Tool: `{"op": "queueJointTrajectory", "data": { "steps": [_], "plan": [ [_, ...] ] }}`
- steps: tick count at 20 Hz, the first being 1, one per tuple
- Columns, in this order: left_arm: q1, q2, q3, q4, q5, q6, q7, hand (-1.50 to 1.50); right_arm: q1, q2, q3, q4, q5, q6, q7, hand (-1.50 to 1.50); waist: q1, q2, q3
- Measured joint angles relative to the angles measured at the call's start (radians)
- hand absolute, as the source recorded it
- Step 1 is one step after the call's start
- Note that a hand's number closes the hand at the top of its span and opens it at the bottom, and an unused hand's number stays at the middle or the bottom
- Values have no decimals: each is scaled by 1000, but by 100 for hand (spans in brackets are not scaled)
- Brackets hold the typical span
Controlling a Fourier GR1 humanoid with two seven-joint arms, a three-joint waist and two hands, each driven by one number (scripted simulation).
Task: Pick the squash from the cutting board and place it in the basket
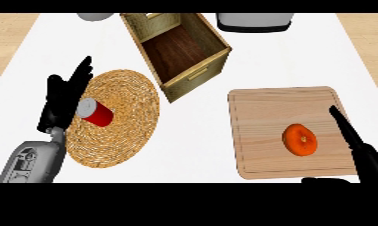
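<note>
The squash is a small, squat, bright orange piece, rounded like a flattened ball, with a paler dimple at the middle of its top. It lies on the right half of the cutting board, nearer the board's lower edge than its upper one. The board is a pale wooden slab with fine grain, rounded corners and a shallow groove running just inside its rim.

Just right of the squash, apart from it, the right hand reaches over the board's right edge, black fingers straight and spread wide from the thumb, holding nothing.

The board rests on a smooth white bench. Well to the left lies the basket, a round, flat, tan coil of woven straw. A red can with a pale end stands upright on the basket's left part. The left hand shows at the basket's left rim, open, fingers up.

Between basket and board, farther back, stands an open wooden box, light walls around a dark brown floor.
</note>
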State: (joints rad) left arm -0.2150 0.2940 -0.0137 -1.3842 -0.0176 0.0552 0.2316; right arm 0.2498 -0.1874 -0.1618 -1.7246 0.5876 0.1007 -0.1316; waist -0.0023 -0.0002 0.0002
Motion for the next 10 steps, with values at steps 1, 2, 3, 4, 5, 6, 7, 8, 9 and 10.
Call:
{"op": "queueJointTrajectory", "data": {
  "steps": [1,2,3,4,5,6,7,8,9,10],
  "plan": [
    [-13,-11,2,15,-11,3,-3,0,-1,6,6,1,9,-3,1,-150,-1,0,0],
    [-24,-18,3,23,-21,4,3,0,-13,9,7,14,17,-7,0,-150,-1,0,0],
    [-16,-20,8,25,-22,-4,-9,0,-20,21,16,35,31,-22,-5,-150,0,0,0],
    [-23,-22,14,18,-23,-10,3,0,-28,25,19,41,35,-21,1,-150,0,0,0],
    [-11,-24,17,16,-29,-12,-7,0,-27,32,27,51,44,-26,0,-150,0,0,0],
    [-6,-26,21,16,-32,-19,-15,0,-35,27,23,46,41,-12,13,-150,0,0,0],
    [-8,-30,26,21,-37,-22,-20,0,-40,26,18,64,40,-12,8,-150,0,0,0],
    [1,-31,29,4,-40,-25,-10,0,-42,28,21,75,46,-12,8,-150,0,0,0],
    [-9,-38,31,11,-45,-27,-8,0,-46,31,25,77,53,-12,14,-150,0,0,0],
    [4,-44,26,-11,-52,-26,0,0,-57,35,28,97,61,-20,17,-150,1,-1,0]
  ]
}}
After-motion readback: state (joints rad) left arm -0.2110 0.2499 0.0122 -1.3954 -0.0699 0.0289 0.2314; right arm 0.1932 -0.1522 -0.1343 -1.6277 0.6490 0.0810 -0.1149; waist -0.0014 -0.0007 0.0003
